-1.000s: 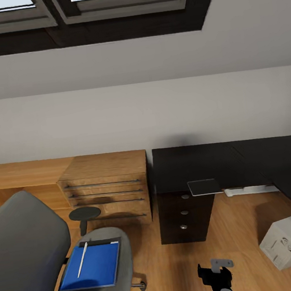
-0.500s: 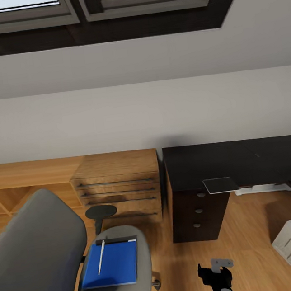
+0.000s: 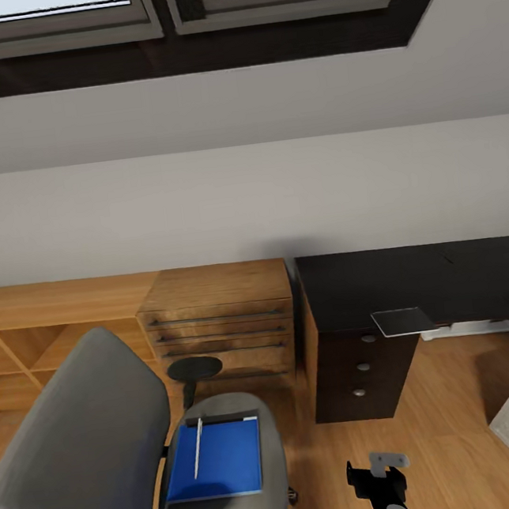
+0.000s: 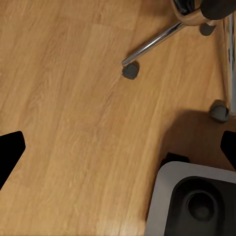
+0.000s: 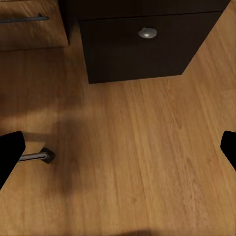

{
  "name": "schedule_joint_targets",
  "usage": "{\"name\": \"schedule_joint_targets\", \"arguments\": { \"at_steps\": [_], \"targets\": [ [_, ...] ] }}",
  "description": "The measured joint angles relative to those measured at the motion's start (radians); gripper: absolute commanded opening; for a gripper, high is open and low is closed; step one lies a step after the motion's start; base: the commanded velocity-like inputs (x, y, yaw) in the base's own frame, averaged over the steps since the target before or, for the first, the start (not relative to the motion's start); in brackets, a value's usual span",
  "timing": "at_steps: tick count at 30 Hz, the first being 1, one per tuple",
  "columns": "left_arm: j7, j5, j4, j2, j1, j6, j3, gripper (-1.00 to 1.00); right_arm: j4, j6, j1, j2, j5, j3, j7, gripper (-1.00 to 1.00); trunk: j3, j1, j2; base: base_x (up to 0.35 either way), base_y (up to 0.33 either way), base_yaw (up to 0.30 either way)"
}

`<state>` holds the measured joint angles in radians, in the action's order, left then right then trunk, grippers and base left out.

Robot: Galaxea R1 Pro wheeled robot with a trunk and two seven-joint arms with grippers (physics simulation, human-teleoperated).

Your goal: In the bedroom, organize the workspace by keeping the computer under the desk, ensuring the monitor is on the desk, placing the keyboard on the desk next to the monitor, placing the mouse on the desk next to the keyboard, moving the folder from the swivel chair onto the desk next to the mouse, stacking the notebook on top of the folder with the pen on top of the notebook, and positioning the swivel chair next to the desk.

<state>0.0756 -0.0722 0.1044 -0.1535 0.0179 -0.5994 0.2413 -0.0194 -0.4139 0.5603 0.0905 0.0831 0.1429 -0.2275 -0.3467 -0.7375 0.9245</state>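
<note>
- The swivel chair [image 3: 110, 439] is seen at the lower left of the head view, its seat turned toward the robot.
- The blue folder [image 3: 218, 459] lies flat on that seat, and the pen [image 3: 198, 448] rests on the folder, running along its left part.
- A dark strip is seen at the folder's far edge; whether that is the notebook cannot be told.
- The desk [image 3: 417, 282] stands to the right, its black top bare except for a small grey plate [image 3: 404, 320] at the front edge above the drawer unit [image 3: 361, 373].
- The left gripper [image 4: 118, 147] is spread wide over bare floor, nothing held; chair castors [image 4: 131, 72] lie ahead of it.
- The right gripper [image 5: 118, 147] is likewise wide open and empty, aimed at the floor before the drawer unit.
- The step in hand is judged to be the approach to the chair for the folder pick-up.
- The base is best squared to the seat first, so the folder's near edge can be reached.
- The pen should be lifted off first, or the folder kept level, since a tilt would roll it off.
</note>
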Motion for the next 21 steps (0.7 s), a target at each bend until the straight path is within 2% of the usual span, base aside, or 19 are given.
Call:
{"name": "schedule_joint_targets", "arguments": {
  "at_steps": [16, 21],
  "targets": [
    [-0.002, 0.0, 0.0, 0.0, 0.0, 0.001, 0.0, 1.0, 0.008, -0.014, 0.0, -0.006, 0.002, 0.002, -0.007, 1.0, 0.0, 0.0, 0.0, 0.0, 0.003, 0.0],
    [-0.002, 0.0, 0.0, 0.0, 0.0, 0.002, 0.0, 1.0, 0.072, 0.034, 0.001, -0.015, 0.002, 0.003, -0.012, 1.0, 0.0, 0.0, 0.0, 0.0, 0.0, 0.0]
  ]
}}
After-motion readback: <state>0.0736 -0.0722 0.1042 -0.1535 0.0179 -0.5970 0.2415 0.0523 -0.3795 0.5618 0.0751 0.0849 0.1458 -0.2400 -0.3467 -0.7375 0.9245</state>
